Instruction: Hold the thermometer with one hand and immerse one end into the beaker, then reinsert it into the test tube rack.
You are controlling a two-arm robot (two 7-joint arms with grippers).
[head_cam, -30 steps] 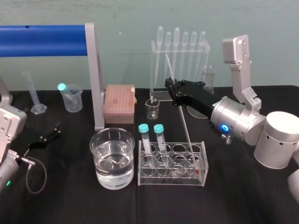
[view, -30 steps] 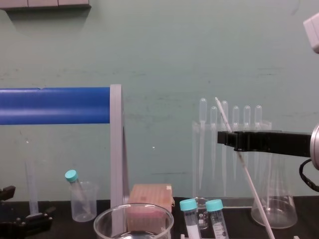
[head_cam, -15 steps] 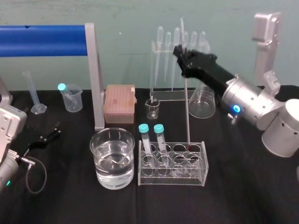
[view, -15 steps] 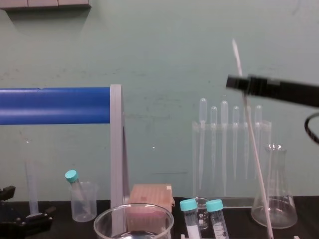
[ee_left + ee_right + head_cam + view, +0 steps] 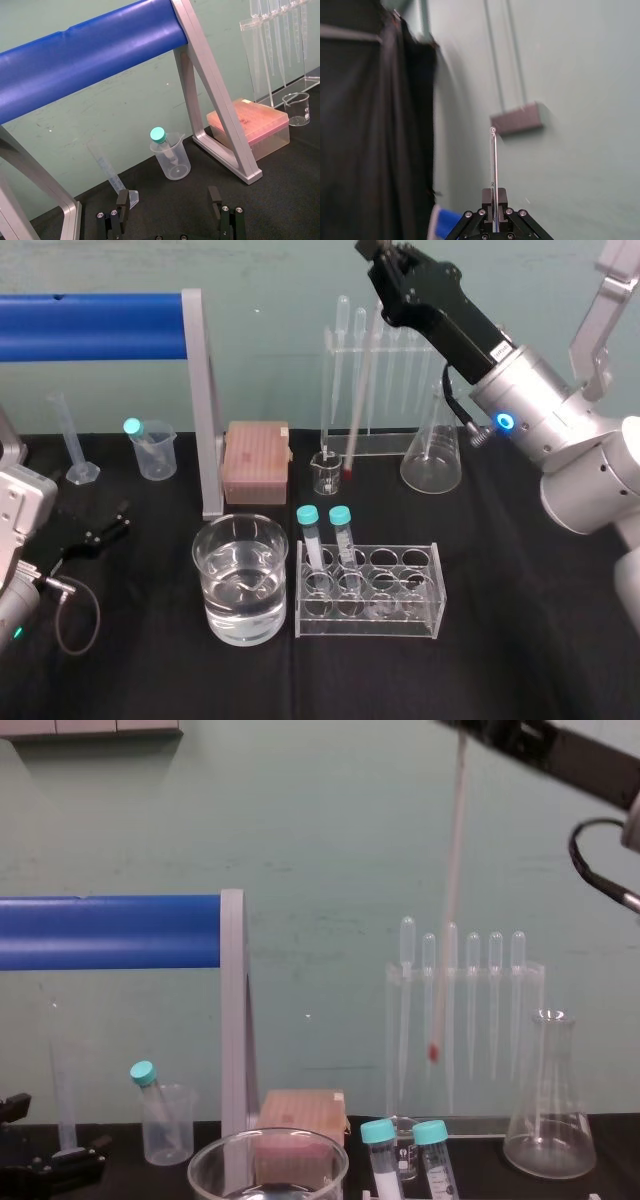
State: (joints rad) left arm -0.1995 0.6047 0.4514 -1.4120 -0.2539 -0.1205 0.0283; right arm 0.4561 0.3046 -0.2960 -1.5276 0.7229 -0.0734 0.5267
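- Two grippers share the black table (image 5: 520, 660). The left gripper (image 5: 168, 194) sits parked low at the table's left edge, its fingers spread wide with nothing between them.
- Near the front edge, left of centre, stands the beaker (image 5: 213, 612), roughly half full of clear water and open at the top.
- Just beside it to the right is the test tube rack (image 5: 368, 628), with two teal-capped tubes at its left end and the other holes free.
- Above and behind the rack hangs the thermometer (image 5: 362, 390), wholly in the air toward the table's rear edge and touching neither rack nor beaker.
- I judge it light and stiff but brittle, and its smooth glass slippery. A firm but not crushing pinch near the upper end suits it and leaves the long lower part free to dip. With so much rod below the grip, the tip will likely swing with any wrist tilt.
- Its long axis runs nearly upright with a slight lean. The red tip points down and a little leftward, and the top end points up toward the right.
- The right gripper (image 5: 386, 264) reaches in high from the right edge, clamped narrowly on the thermometer's upper end. The right wrist view shows the rod pinched between the fingers, with a length standing out past them.
- The dip looks like the step in hand, and for it the tip must travel left and forward to the beaker's mouth.
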